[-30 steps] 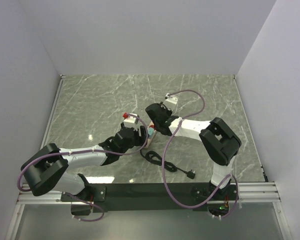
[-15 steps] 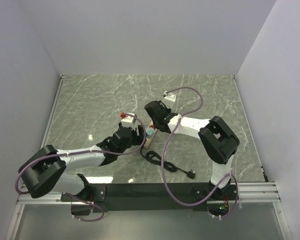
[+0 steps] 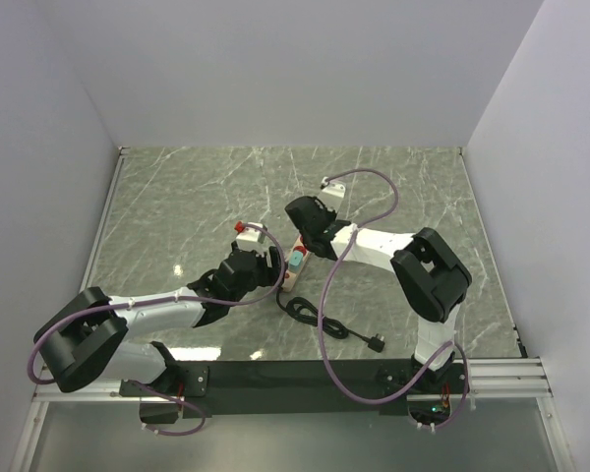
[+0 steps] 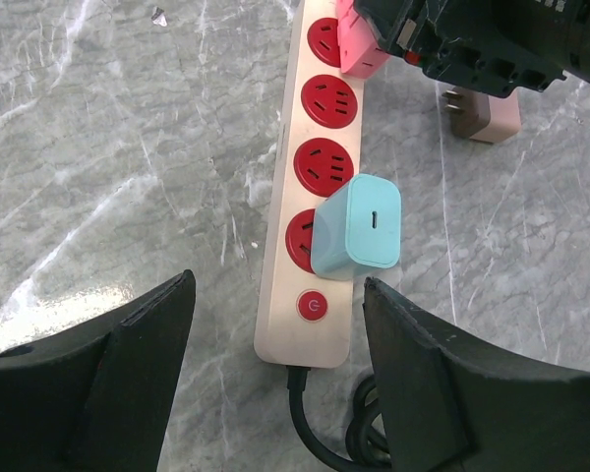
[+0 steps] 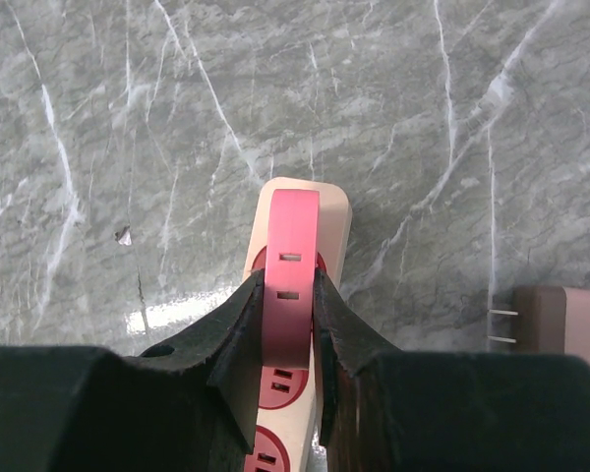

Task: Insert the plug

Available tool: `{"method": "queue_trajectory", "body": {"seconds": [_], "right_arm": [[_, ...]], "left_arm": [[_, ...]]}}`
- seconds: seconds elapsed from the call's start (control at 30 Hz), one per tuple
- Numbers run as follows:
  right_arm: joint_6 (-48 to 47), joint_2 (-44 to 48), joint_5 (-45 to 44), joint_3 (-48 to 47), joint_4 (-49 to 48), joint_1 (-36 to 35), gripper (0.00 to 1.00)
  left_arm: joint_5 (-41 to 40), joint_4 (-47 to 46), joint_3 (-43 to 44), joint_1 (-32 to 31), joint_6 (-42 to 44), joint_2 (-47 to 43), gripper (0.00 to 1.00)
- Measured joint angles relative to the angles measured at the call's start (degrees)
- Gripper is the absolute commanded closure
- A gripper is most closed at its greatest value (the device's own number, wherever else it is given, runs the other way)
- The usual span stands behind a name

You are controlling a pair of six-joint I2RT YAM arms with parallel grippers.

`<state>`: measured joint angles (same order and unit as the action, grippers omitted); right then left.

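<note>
A beige power strip (image 4: 280, 324) with red sockets lies on the marble table. A teal charger (image 4: 359, 228) is plugged into its nearest socket, just above the red switch. My right gripper (image 5: 290, 285) is shut on a pink plug (image 5: 291, 246), which stands upright on the farthest socket of the strip (image 5: 332, 221). The plug's pins are hidden. My left gripper (image 4: 275, 285) is open, its fingers on either side of the strip's near end and not touching it. From above, both grippers meet over the strip (image 3: 291, 275).
A tan plug (image 4: 487, 116) lies on the table just right of the strip's far end, also in the right wrist view as the tan plug (image 5: 560, 329). The strip's black cable (image 3: 315, 320) coils toward the near edge, ending in a black plug (image 3: 377, 342).
My right gripper with the pink plug has shifted slightly toward the strip's far end. The left arm has eased a little to the left, so more of the strip shows.
</note>
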<state>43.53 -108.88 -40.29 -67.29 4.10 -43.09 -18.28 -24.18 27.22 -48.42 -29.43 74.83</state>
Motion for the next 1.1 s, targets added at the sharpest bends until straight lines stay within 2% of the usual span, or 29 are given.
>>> {"method": "queue_trajectory", "body": {"seconds": [0.07,0.1,0.17,0.2,0.3,0.4,0.57,0.6,0.67,0.87,1.1], "right_arm": [[-0.4,0.2,0.2,0.0,0.0,0.0,1.00],[-0.5,0.3,0.4,0.1,0.0,0.1,0.88],[-0.9,0.7,1.0,0.2,0.0,0.3,0.75],[-1.1,1.0,1.2,0.2,0.0,0.3,0.66],[-1.8,1.1,5.5,0.4,0.7,0.4,0.53],[-1.9,-0.5,7.8,1.6,-0.1,0.2,0.45],[-2.8,-0.2,11.1,1.6,0.1,0.4,0.38],[-3.0,0.0,11.9,1.6,0.3,0.4,0.24],[-3.5,0.1,13.3,1.9,1.7,0.2,0.19],[-4.4,2.7,14.4,4.8,2.3,0.1,0.17],[-5.5,13.5,14.2,12.0,7.2,-0.2,0.16]], "left_arm": [[0.0,0.0,0.0,0.0,0.0,-0.1,0.25],[0.0,0.0,0.0,0.0,0.0,-0.1,0.25],[0.0,0.0,0.0,0.0,0.0,-0.1,0.25],[0.0,0.0,0.0,0.0,0.0,-0.1,0.25],[0.0,0.1,0.0,0.0,0.0,-0.1,0.25],[0.0,0.1,0.0,0.1,0.0,-0.1,0.25],[-0.1,0.4,0.0,0.2,-0.1,-0.1,0.25],[-0.1,0.5,0.0,0.2,-0.1,-0.1,0.25],[-0.1,0.6,0.0,0.3,-0.1,-0.1,0.25],[-0.1,1.2,0.0,0.3,-0.2,-0.1,0.25],[-0.2,1.4,0.0,0.3,-0.2,-0.1,0.24]]}}
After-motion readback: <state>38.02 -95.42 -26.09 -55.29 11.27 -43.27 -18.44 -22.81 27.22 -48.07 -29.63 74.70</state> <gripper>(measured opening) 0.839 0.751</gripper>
